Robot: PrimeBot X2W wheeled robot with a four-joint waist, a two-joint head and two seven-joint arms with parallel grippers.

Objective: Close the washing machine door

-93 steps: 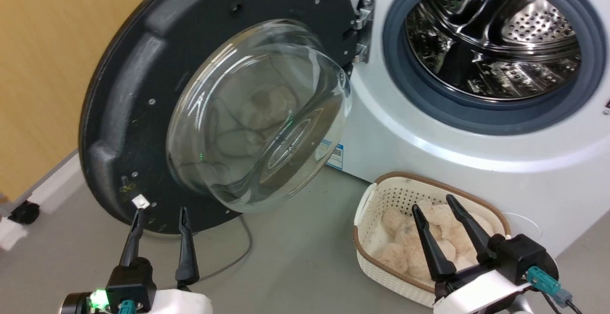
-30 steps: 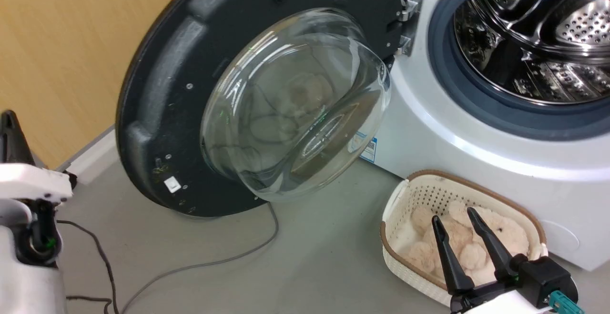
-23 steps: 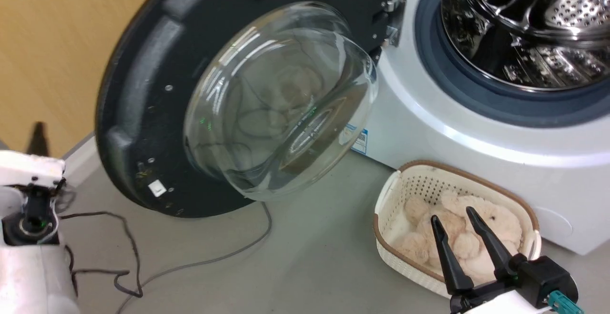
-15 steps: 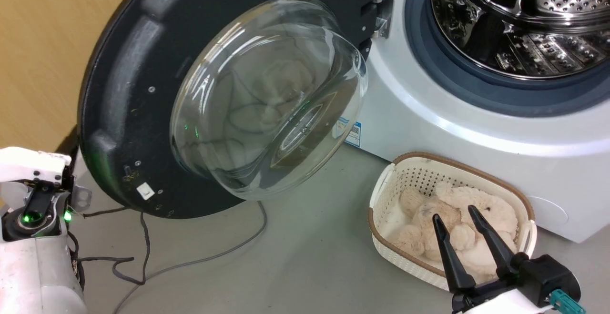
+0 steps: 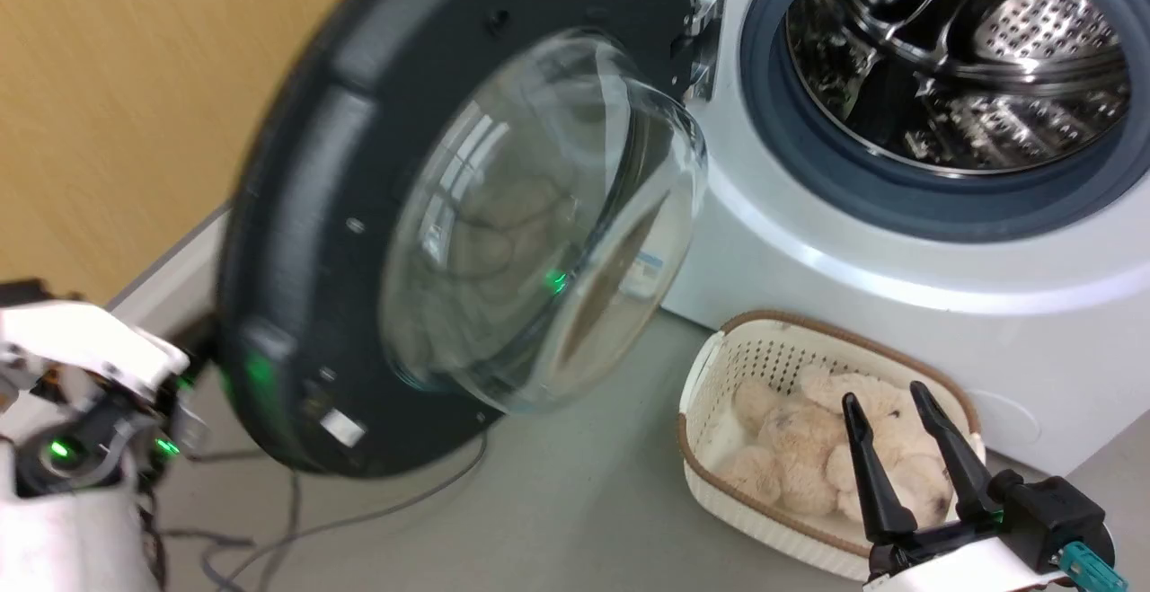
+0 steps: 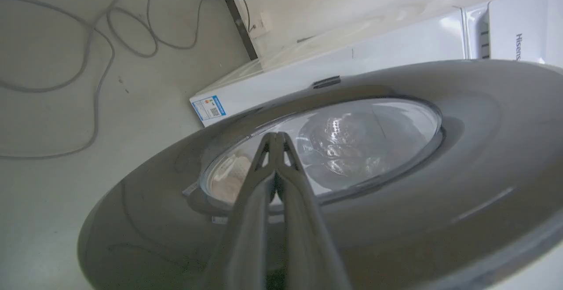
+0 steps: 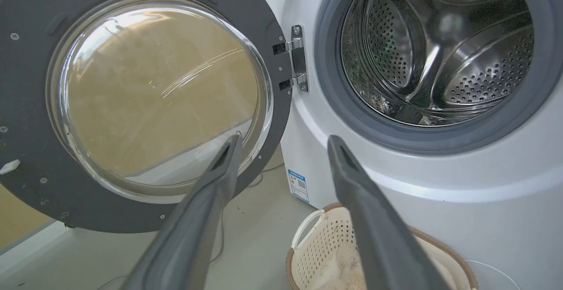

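Head view: a white woven basket [image 5: 719, 340] is seen on the floor at lower right, just beside the washer [image 5: 898, 304], with pale plush toys [image 5: 791, 475] heaped in it. The steel drum [image 5: 988, 62] is seen open with nothing in it. The door [image 5: 296, 215] is swung out to the left on its hinge [image 5: 703, 30], blurred, its glass bowl bulging towards the camera. The right gripper [image 5: 883, 393] is held above the basket, fingers apart, with nothing between them. A pale forearm [image 5: 54, 520] with green lights is seen at lower left, beside the door's lower edge. A grey cable [image 5: 404, 507] is laid across the floor under the door.

Left wrist view: the left gripper [image 6: 277, 135] is seen pinched together, tip against tip, nothing held. It is pointed at the door's [image 6: 440, 184] glossy outer face, over the window; whether it is touched cannot be told. Cable [image 6: 88, 61] is looped on the floor beyond.

Right wrist view: the right gripper [image 7: 283, 139] is spread wide. Between its fingers the door's [image 7: 35, 184] hinge [image 7: 295, 63] side is seen, with the drum [image 7: 440, 61] to the right and the basket [image 7: 308, 246] below.
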